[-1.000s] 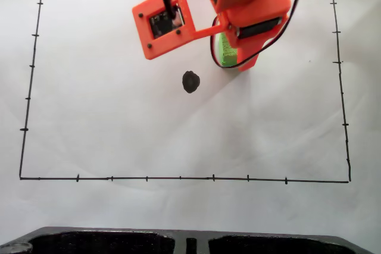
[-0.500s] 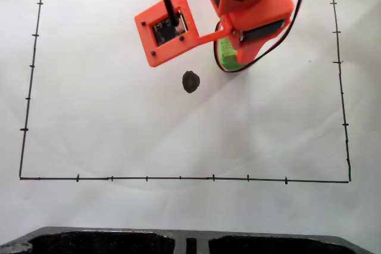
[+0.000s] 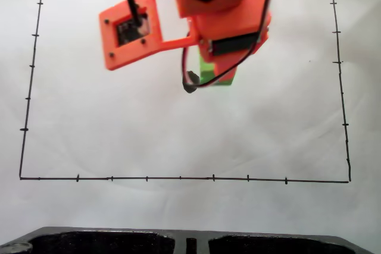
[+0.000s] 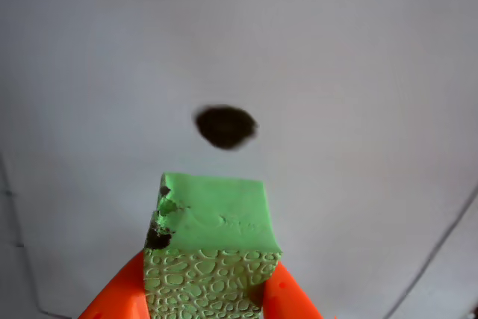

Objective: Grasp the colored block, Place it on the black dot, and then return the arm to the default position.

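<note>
In the fixed view the orange arm [image 3: 223, 4] comes in from the far edge and hangs over the far middle of the white paper [image 3: 178, 129], with its framed camera module [image 3: 128, 31] sticking out to the left and a black-and-red wire [image 3: 238, 66] looping underneath. The arm's body covers most of the green block [image 3: 219, 75]; just a sliver pokes out below it, right next to the black dot [image 3: 190, 84], which is half hidden by the wire loop. The black border line [image 3: 178, 178] runs along the near side, well apart from all this. In the wrist view the gripper [image 4: 213, 296] is clamped on the block [image 4: 213, 244], an orange finger [image 4: 119, 300] pressed to each side, with the dot [image 4: 225, 125] just beyond the block's far edge, not covered. Can't tell if the block is touching the paper.
</note>
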{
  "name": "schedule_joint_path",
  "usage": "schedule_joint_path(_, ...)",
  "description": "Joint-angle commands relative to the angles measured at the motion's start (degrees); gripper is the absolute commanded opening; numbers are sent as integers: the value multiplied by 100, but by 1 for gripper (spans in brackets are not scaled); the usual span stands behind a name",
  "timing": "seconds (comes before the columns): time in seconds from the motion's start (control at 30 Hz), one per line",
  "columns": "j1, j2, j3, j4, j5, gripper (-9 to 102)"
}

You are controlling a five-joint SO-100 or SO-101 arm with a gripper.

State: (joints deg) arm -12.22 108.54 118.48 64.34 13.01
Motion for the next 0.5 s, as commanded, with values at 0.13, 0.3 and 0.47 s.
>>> schedule_joint_path(0.13,387,-132,-229,-9,-26,10)
schedule_joint_path(0.3,562,-299,-229,-132,-202,10)
schedule_joint_path(0.47,624,-483,-220,-334,-387,10)
